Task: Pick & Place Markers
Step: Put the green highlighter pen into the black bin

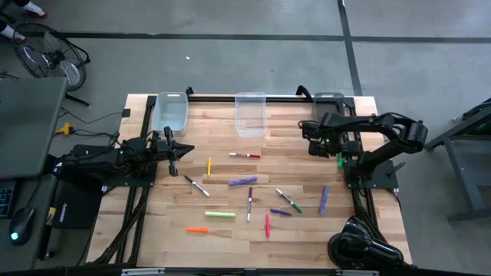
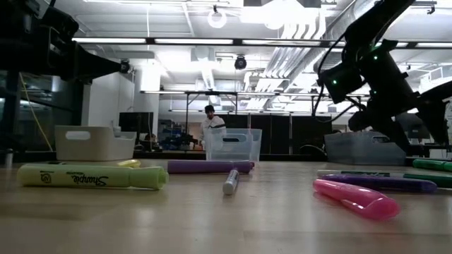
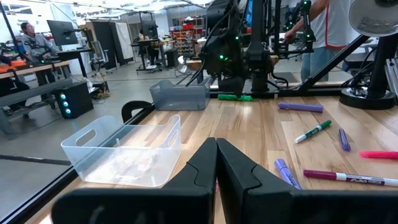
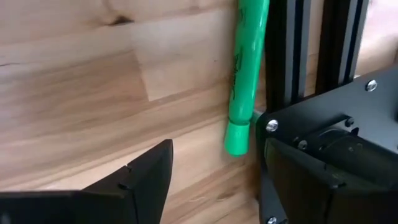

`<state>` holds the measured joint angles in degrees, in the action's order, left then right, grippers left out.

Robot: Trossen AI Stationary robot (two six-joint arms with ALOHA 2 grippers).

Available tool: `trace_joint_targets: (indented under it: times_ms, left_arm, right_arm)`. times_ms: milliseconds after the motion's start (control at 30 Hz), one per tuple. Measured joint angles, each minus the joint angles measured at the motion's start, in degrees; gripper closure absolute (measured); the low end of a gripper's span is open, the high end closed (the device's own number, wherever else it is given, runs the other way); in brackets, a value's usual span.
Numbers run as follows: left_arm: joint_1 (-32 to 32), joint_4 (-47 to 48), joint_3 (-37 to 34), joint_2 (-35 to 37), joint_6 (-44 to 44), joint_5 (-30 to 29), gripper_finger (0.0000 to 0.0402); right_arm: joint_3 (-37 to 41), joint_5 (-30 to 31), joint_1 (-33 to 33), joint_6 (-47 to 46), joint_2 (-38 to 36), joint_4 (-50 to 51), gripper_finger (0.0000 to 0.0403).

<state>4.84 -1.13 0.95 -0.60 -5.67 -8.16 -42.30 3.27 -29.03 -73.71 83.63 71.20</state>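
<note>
The right gripper (image 4: pixel 211 177) hangs over the table's (image 1: pixel 222 176) right side, close to its own arm's base, with its fingers spread wide and nothing between them. Just past the fingertips a green marker (image 4: pixel 244 81) lies flat on the wood, snug against the black frame of the arm mount — touching nothing of the gripper. From above, that same green marker (image 1: pixel 340 159) shows as a short sliver beside the right arm.

The left gripper (image 1: pixel 172 152) waits at the left side of the table, fingers pressed together and empty (the left wrist view shows the two dark fingers (image 3: pixel 202 168) meeting edge to edge).

The other markers (image 1: pixel 249 201) are scattered across the middle of the table: purple, red, yellow, orange, light green and black-and-white ones, all lying flat and well apart from either gripper. Three bins (image 1: pixel 250 113) stand along the far edge — none of them visibly holds a marker
</note>
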Motion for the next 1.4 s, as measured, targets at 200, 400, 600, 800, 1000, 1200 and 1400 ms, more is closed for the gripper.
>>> trace_joint_targets:
  times_ms: [200,400,600,800,1000,1200,1400]
  left_arm:
    - [0.0,0.0,0.0,0.0,0.0,0.0,0.0400]
    - [0.0,0.0,0.0,0.0,0.0,0.0,0.0400]
    - [0.0,0.0,0.0,0.0,0.0,0.0,0.0400]
    - [0.0,0.0,0.0,0.0,0.0,0.0,0.0400]
    - [0.0,0.0,0.0,0.0,0.0,0.0,0.0400]
    - [0.0,0.0,0.0,0.0,0.0,0.0,0.0400]
    - [0.0,0.0,0.0,0.0,0.0,0.0,0.0400]
  right_arm:
    - [0.9,1.1,-3.2,0.3,-0.1,-1.0,0.0157]
    - [0.9,2.7,-6.7,1.9,-0.1,-0.8,0.0157]
    - [0.9,3.3,-10.0,3.3,-0.1,-0.6,0.0157]
    - [2.2,2.3,-11.5,4.1,0.4,-2.3,0.0157]
    - [2.2,3.0,-12.6,3.3,2.0,-2.4,0.0157]
    - [2.2,2.6,-13.6,4.2,4.9,-2.8,0.0157]
    - [2.3,2.6,-13.8,5.1,6.4,-4.1,0.0157]
